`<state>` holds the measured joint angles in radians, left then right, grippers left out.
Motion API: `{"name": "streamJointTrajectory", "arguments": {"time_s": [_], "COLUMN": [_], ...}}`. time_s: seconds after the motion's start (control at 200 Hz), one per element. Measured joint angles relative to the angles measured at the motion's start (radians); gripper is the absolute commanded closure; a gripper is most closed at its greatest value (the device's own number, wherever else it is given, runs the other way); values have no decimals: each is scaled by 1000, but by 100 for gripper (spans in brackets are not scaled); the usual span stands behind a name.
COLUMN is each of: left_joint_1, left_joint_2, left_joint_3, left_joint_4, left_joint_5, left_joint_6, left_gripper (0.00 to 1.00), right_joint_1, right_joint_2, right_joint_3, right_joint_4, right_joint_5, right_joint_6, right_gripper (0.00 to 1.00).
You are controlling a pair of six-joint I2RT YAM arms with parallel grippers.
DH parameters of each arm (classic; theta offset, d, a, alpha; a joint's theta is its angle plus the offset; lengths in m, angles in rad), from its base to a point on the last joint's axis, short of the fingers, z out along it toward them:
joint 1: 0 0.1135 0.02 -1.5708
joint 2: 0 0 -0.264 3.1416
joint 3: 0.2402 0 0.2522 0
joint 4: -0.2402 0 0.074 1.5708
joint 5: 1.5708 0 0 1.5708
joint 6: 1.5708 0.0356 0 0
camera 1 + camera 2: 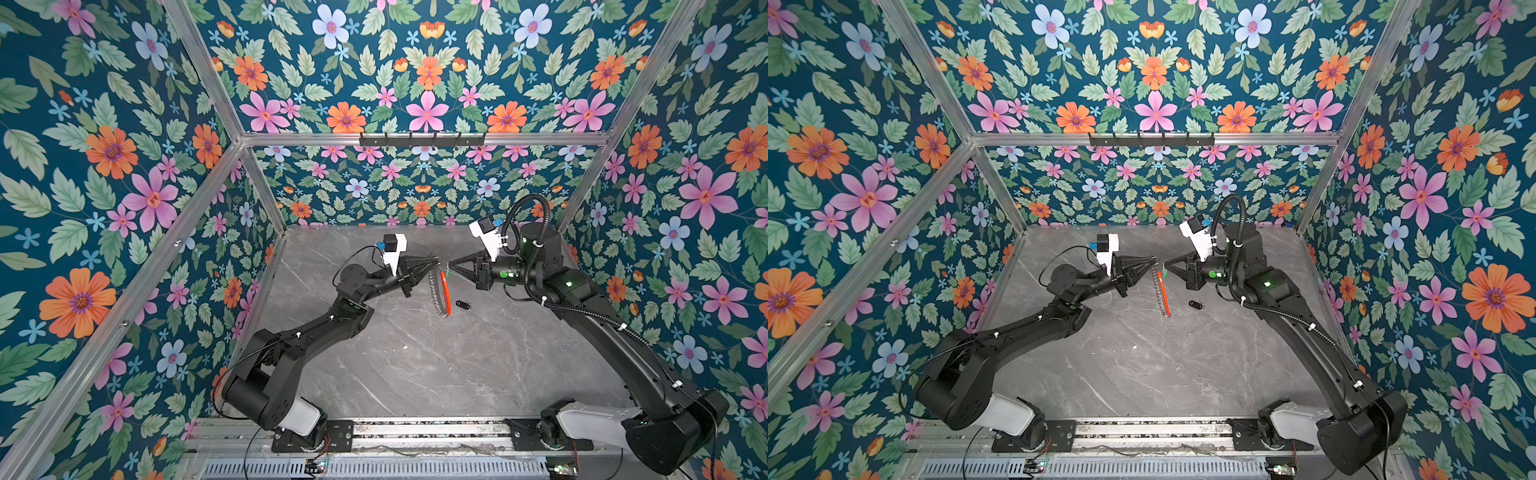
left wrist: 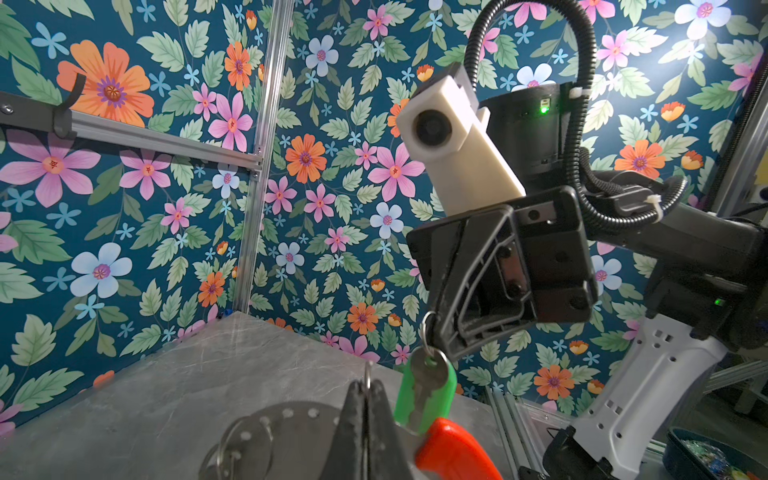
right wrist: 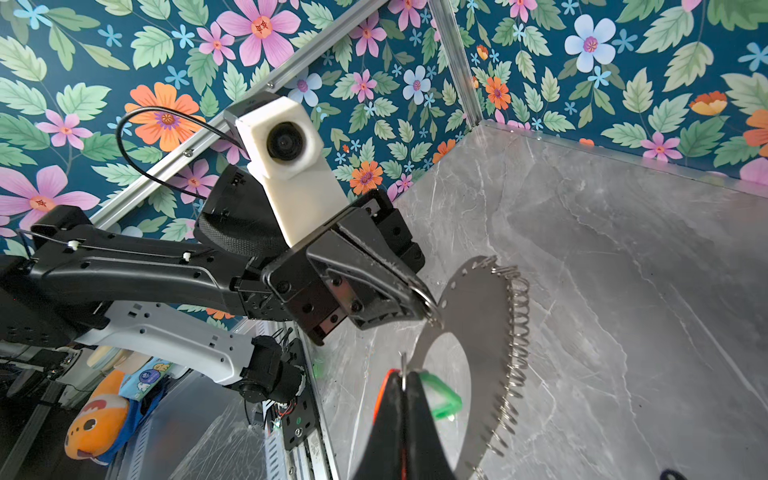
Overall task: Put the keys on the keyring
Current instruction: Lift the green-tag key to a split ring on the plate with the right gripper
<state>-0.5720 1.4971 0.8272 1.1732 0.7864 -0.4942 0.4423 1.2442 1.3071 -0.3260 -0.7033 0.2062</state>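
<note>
Left wrist view: keyring (image 2: 291, 434) half off-frame

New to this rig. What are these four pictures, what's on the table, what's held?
Two robot arms, left and right, work over a grey table between flower-papered walls. Two pictures look down from overhead, nearly the same view; the other two come from a camera on each wrist. The left end effector is shut on a small ring at the rim of a big metal hoop, which it holds upright. The right end effector is shut on the ring of a green-tagged key, close to the hoop. A black-fob key lies loose on the table.
</note>
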Motion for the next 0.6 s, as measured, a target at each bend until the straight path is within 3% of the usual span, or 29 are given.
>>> {"name": "streamJointTrajectory", "arguments": {"time_s": [0.6], "left_joint_1": [-10], "left_joint_2": [-3], "left_joint_3": [0], "left_joint_4": [1], "left_joint_5": [0], "left_joint_6": [-3], "left_gripper": [100], "right_joint_1": [26], "right_joint_2": [35], "right_joint_3": [32], "right_joint_4": [2], "right_joint_5": [5], "right_joint_6": [0], "right_gripper": [100]}}
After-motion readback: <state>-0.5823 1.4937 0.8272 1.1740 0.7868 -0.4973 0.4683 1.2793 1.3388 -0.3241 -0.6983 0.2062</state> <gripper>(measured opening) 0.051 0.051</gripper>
